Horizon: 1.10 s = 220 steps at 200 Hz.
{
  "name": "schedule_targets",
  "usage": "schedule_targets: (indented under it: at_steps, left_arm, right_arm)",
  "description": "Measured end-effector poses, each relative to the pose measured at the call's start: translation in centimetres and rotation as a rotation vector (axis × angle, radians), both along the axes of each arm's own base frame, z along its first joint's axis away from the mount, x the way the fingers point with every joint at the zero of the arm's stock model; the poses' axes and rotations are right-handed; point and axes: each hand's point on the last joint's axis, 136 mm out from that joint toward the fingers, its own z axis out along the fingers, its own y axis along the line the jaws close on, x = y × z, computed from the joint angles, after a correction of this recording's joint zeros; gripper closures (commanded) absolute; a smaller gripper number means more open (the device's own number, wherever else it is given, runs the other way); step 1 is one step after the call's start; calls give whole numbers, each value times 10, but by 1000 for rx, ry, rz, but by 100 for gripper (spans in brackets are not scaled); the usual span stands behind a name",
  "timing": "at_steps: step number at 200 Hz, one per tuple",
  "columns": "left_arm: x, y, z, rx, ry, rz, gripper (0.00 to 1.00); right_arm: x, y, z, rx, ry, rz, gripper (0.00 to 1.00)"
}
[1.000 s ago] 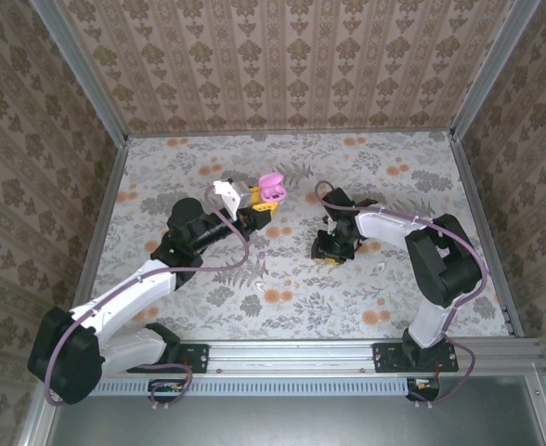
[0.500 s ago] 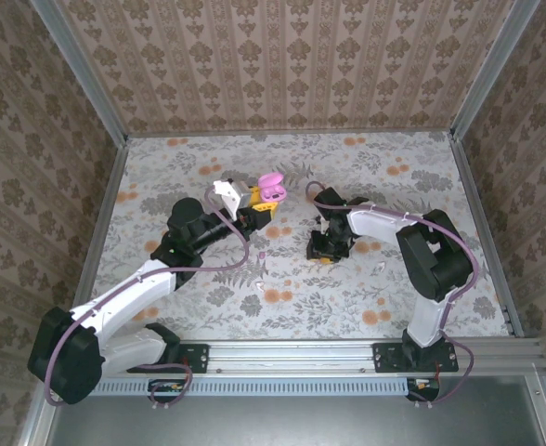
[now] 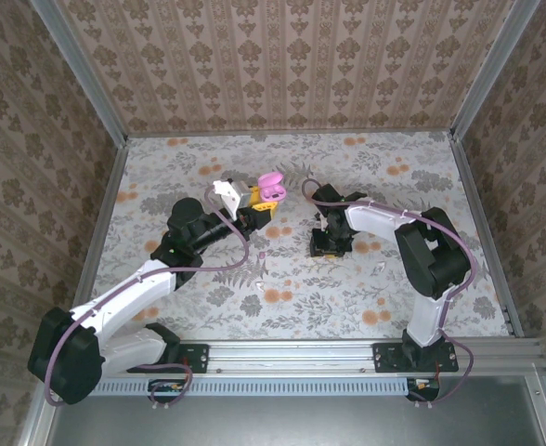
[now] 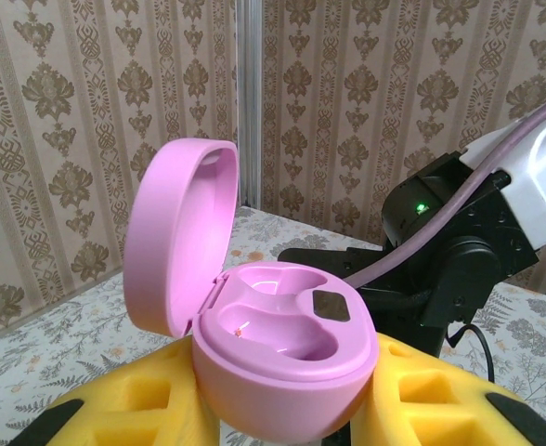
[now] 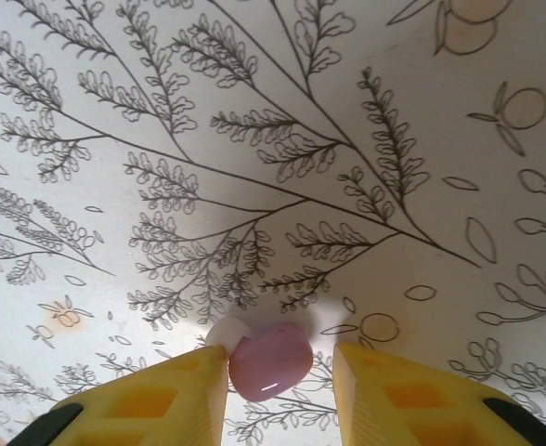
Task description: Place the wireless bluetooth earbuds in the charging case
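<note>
Overhead, the left hand (image 3: pixel 259 206) holds the pink case (image 4: pixel 287 348) above the table (image 3: pixel 394 186), left of centre, clamped between its yellow fingers (image 4: pixel 134 409). The lid (image 4: pixel 175 232) stands open and both wells are empty. To its right, the right hand (image 5: pixel 280 367) is down at the table, narrowly parted around a pink earbud (image 5: pixel 268 362). The earbud touches one finger and stands clear of the other. A white speck (image 3: pixel 257 287) lies nearer, too small to tell.

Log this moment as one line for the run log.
left gripper: shut on open pink charging case, wells empty | right gripper: open, straddling pink earbud
</note>
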Motion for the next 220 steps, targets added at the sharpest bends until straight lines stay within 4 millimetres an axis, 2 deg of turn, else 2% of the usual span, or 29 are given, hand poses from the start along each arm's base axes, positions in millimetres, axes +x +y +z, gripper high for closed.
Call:
schedule_targets:
  at_steps: [49, 102, 151, 220]
  left_arm:
    - [0, 0, 0, 0, 0, 0, 66]
    - [0, 0, 0, 0, -1, 0, 66]
    - [0, 0, 0, 0, -1, 0, 66]
    - [0, 0, 0, 0, -1, 0, 66]
  right_arm:
    - [-2, -2, 1, -5, 6, 4, 60]
    - [-2, -1, 13, 35, -28, -69, 58]
    - [-10, -7, -3, 43, 9, -205, 61]
    - [1, 1, 2, 104, -24, -272, 60]
